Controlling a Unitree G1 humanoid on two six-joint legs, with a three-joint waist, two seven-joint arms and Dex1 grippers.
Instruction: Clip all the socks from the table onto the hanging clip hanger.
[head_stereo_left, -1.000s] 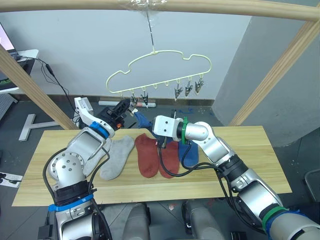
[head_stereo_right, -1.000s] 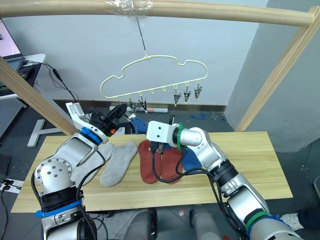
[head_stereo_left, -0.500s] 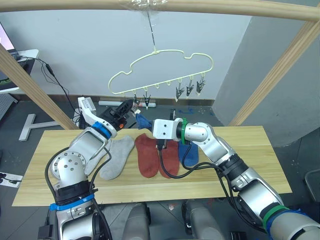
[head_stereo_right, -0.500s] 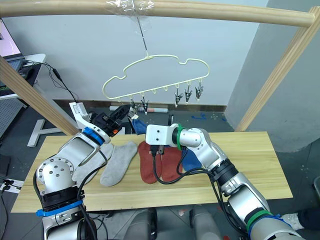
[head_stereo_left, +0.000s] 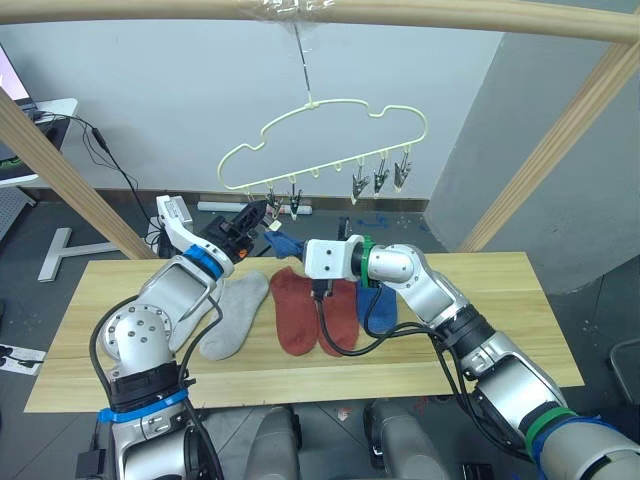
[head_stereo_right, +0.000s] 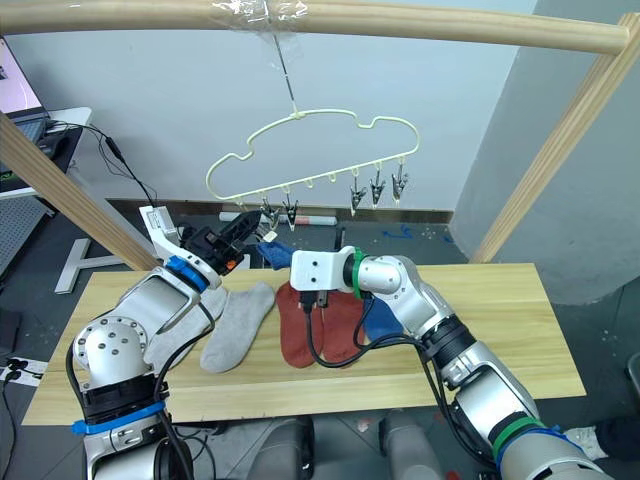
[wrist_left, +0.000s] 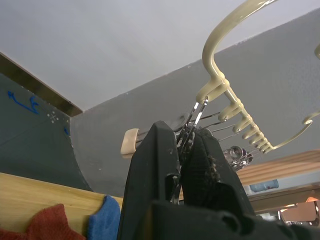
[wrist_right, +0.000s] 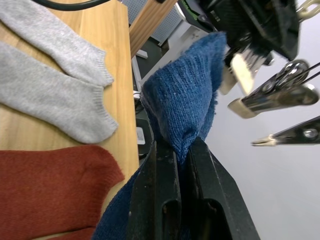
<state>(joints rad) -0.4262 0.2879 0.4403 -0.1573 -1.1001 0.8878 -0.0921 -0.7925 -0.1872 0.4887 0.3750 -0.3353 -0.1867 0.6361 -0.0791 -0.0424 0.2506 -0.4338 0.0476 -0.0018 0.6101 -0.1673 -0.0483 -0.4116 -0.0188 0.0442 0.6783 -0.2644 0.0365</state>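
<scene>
Socks mostly lie on the table (head_stereo_left: 480, 330): two grey socks (head_stereo_left: 235, 315) at left, two red socks (head_stereo_left: 300, 312) in the middle, one blue sock (head_stereo_left: 378, 308) just right of them. Wooden rail frame (head_stereo_left: 560, 140) stands over the table; the clip hanger (head_stereo_left: 325, 140) hangs from its top bar. Right end effector (wrist_right: 175, 160) is closed on the second blue sock (wrist_right: 187, 107), lifted off the table with its tip up near the leftmost clips (head_stereo_left: 280, 203). Left end effector (head_stereo_left: 250, 215) is raised to the hanger's left end, fingers (wrist_left: 155, 165) pinched on one clip (wrist_left: 192, 122). Three more clips (head_stereo_left: 380, 178) hang free at the hanger's right end.
</scene>
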